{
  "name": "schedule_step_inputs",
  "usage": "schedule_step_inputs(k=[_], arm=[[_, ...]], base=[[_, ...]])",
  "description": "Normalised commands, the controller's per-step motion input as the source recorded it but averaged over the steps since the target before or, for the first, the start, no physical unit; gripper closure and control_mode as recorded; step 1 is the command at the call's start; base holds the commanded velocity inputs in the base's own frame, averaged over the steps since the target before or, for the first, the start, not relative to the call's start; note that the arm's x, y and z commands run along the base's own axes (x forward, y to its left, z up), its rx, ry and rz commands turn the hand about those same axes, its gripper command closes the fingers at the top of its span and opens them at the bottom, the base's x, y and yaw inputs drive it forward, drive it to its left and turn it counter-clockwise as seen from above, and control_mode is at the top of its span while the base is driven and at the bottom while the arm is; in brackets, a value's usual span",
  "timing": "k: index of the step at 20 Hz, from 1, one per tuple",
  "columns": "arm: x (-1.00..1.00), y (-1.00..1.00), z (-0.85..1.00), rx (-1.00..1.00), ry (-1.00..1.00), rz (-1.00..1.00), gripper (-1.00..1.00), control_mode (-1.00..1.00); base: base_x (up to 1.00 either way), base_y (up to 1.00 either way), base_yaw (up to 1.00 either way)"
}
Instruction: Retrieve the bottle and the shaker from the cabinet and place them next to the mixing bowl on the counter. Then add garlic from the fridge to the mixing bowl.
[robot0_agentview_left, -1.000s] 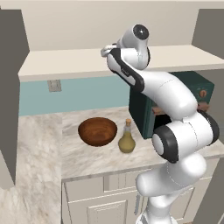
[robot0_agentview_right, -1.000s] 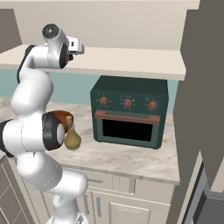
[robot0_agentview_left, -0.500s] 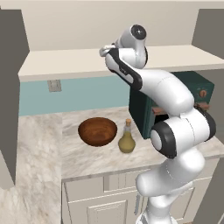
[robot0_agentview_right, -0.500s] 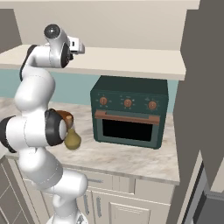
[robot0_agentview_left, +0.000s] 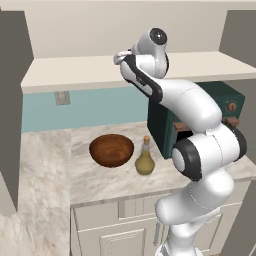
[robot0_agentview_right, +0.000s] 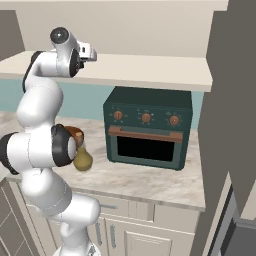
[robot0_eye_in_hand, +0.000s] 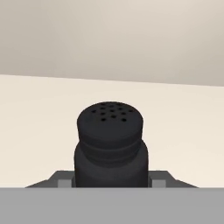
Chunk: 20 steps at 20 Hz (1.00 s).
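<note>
A black shaker (robot0_eye_in_hand: 110, 140) with a perforated top stands upright on the pale cabinet shelf (robot0_agentview_left: 70, 70). My gripper (robot0_eye_in_hand: 111, 183) is shut on it, with a grey pad pressed against each side of its body. In the base views the hand (robot0_agentview_left: 119, 56) is raised to shelf height, reaching in over the shelf's front edge (robot0_agentview_right: 150, 75). On the counter below, the olive glass bottle (robot0_agentview_left: 144, 160) stands just right of the brown mixing bowl (robot0_agentview_left: 111, 149). The garlic and the fridge are out of view.
A dark green toaster oven (robot0_agentview_right: 147, 127) sits on the marble counter (robot0_agentview_left: 100, 182) to the right of the bottle. A tall grey unit (robot0_agentview_right: 232, 100) rises at the counter's right end. Drawers and cabinet doors (robot0_agentview_right: 125, 235) lie beneath the counter.
The hand has shifted slightly at the shelf edge. The bowl and bottle have stayed where they were.
</note>
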Motion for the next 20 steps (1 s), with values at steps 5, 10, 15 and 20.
schedule_step_inputs(k=[5, 10, 15, 20], arm=[[-0.25, 0.00, 0.00, 0.01, -0.01, 0.00, 1.00, -1.00], [-0.86, 0.01, 0.00, 0.03, -0.10, 0.00, 1.00, -1.00], [-0.99, 0.03, 0.00, 0.03, -0.08, 0.00, 1.00, -1.00], [-0.98, 0.10, -0.06, 0.01, 0.00, 0.00, 1.00, -1.00]], base=[[0.00, 0.00, 0.00], [0.00, 0.00, 0.00], [0.00, 0.00, 0.00], [0.00, 0.00, 0.00]])
